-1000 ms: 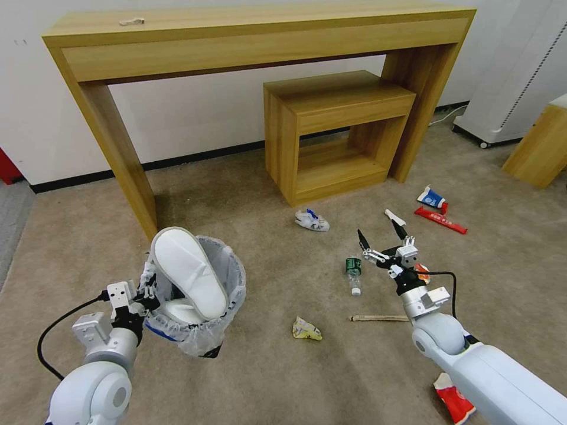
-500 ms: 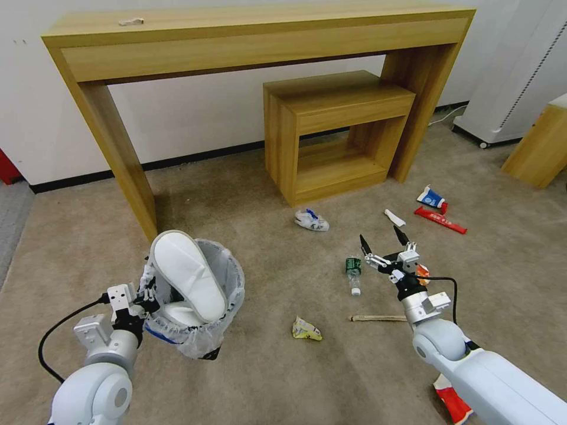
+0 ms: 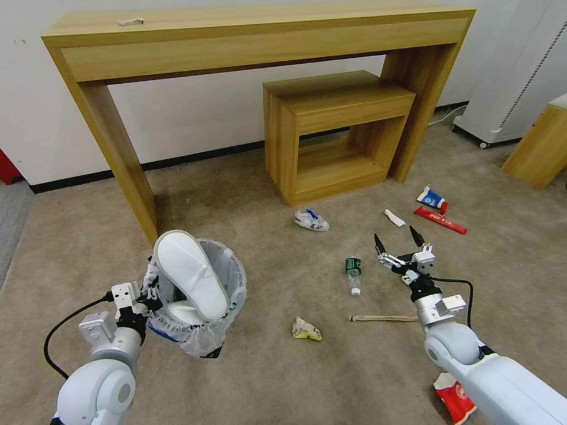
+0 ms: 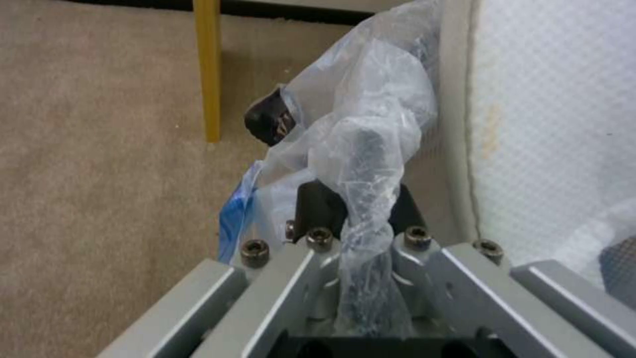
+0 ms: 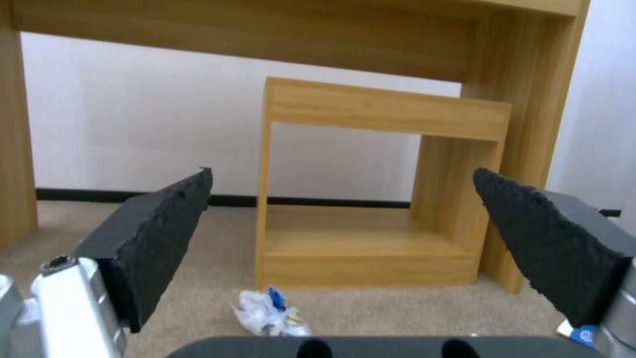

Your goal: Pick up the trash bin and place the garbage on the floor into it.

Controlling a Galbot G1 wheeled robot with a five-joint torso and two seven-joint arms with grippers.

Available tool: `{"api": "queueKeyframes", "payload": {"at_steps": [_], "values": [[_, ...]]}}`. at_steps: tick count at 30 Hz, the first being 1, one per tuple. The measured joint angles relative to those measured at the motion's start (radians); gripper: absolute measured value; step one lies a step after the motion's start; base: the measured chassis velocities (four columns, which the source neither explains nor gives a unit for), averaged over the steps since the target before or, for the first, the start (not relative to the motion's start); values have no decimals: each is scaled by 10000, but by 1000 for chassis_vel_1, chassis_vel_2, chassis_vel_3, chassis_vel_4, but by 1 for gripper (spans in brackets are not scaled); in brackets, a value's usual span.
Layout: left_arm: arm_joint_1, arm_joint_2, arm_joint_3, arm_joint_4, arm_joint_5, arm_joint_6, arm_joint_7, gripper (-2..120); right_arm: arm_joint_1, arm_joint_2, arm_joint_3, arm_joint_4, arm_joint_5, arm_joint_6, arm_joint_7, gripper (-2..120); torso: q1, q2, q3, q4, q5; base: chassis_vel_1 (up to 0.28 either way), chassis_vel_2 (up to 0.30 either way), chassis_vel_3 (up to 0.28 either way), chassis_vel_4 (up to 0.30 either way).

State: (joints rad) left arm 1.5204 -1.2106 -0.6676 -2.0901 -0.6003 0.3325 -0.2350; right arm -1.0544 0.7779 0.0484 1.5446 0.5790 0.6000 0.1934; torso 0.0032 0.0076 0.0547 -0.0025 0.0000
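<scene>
Beige carpet runs beneath a long wooden console table standing against the white wall, with a smaller wooden stool-table tucked under its right end. Low on the robot's left, the trash bin, lined with a crinkled translucent bag, is held clear of the floor and tilted, a white slipper standing on end inside it with its toe poking above the rim. The left gripper is clamped on the bin's near rim; the left wrist view shows bunched bag plastic pinched between its closed fingers and the black rim peeking out beyond. To the right, the right gripper hovers above the carpet with its black fingers spread wide and nothing between them, pointing toward the stool-table. Litter lies scattered on the carpet: a red-and-white snack packet partly under the right arm, a red bar wrapper and a blue-white carton near the table's right leg, a wooden stick just ahead of the right forearm, and a green-labelled bottle lying between the bin and the right gripper. A crumpled white-and-blue wrapper sits in front of the stool-table, a yellowish crumpled wrapper lies near the bin, and a small white scrap rests beside the bar wrapper.
</scene>
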Motion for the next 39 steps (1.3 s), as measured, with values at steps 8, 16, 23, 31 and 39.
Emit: {"api": "queueKeyframes", "payload": {"at_steps": [8,16,23,31,39], "values": [[11,30,-24,-16,-6,-7,8,3,-135,-191,211,219,-10,-182,79,100,0,0,0,2,1,0,0,0,0],[16,-4,13,64,69,-63,37,3,-793,-906,761,623,354,-752,425,100,0,0,0,0,-1,0,0,0,0],[8,-44,73,109,212,-83,101,3,-1168,-1031,1018,717,473,-834,585,100,0,0,0,0,1,0,0,0,0],[44,-7,53,99,235,-109,124,3,-1186,-960,1068,745,406,-856,629,100,0,0,0,1,0,0,0,0,0],[84,7,11,85,245,-156,127,3,-1078,-902,1003,761,301,-947,669,100,0,0,0,1,0,0,0,0,0]]}}
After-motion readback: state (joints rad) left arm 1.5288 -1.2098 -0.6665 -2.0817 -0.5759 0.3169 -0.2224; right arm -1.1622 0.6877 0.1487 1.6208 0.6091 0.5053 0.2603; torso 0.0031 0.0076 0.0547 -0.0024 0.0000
